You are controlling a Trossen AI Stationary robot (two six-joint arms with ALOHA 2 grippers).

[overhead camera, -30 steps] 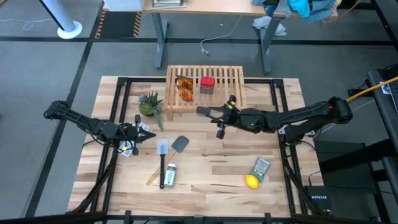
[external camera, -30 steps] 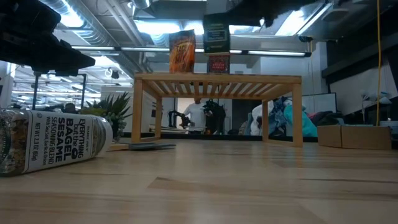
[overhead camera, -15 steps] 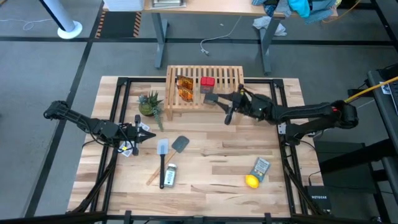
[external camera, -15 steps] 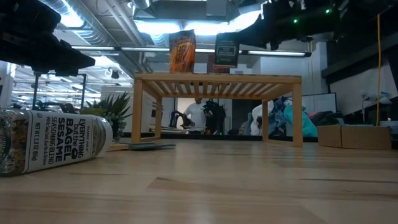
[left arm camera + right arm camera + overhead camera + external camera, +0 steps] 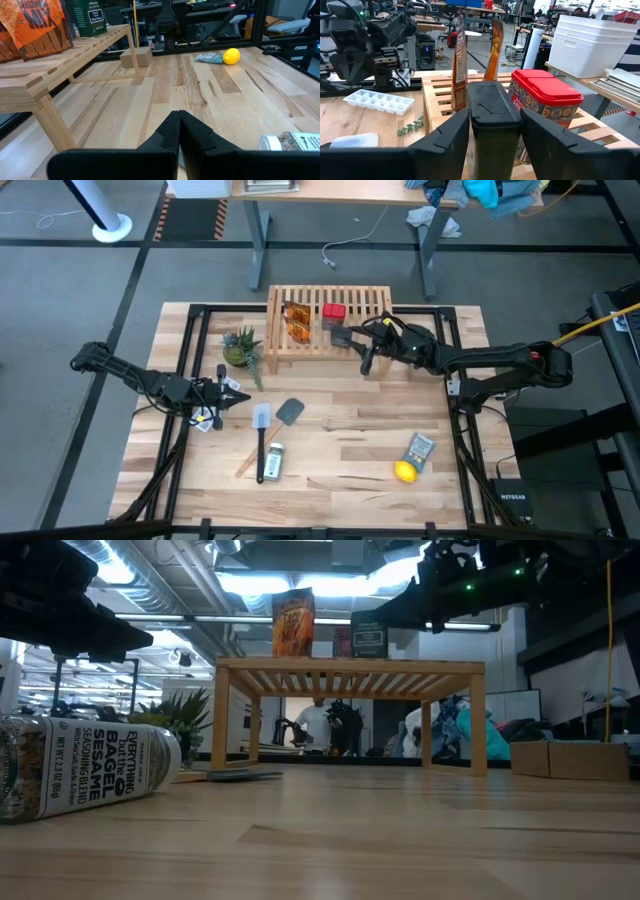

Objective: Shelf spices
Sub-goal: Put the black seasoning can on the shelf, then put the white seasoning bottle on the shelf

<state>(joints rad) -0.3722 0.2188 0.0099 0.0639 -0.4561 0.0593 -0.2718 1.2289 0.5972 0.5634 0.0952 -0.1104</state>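
Observation:
On the shelf (image 5: 330, 305) stand two amber packets (image 5: 295, 320) and the red box (image 5: 334, 312). My right gripper (image 5: 345, 338) reaches over the shelf's near part and is part open around the black box (image 5: 368, 640), which stands just in front of the red box (image 5: 545, 97). The white-capped bottle (image 5: 275, 460) lies on its side on the table. My left gripper (image 5: 222, 390) hangs shut over the table's left part, touching nothing. My right gripper has the black box's two opposite side faces (image 5: 476, 127) loosely between its opened fingers (image 5: 445, 145), coming about level from the table's right side. The box stands upright, its bottom at the shelf's slatted top (image 5: 350, 664).
A potted plant (image 5: 242, 345) stands left of the shelf. Two spatulas (image 5: 262, 420) (image 5: 290, 412) lie near the bottle. A grey-blue packet (image 5: 420, 450) and a lemon (image 5: 404, 471) lie near the table's near right corner. Bare planks lie between them (image 5: 340, 430).
My right gripper has carried the black box from in front of the shelf toward the far edge and down. The box was high and tilted, and now stands upright on the shelf top beside the red box.

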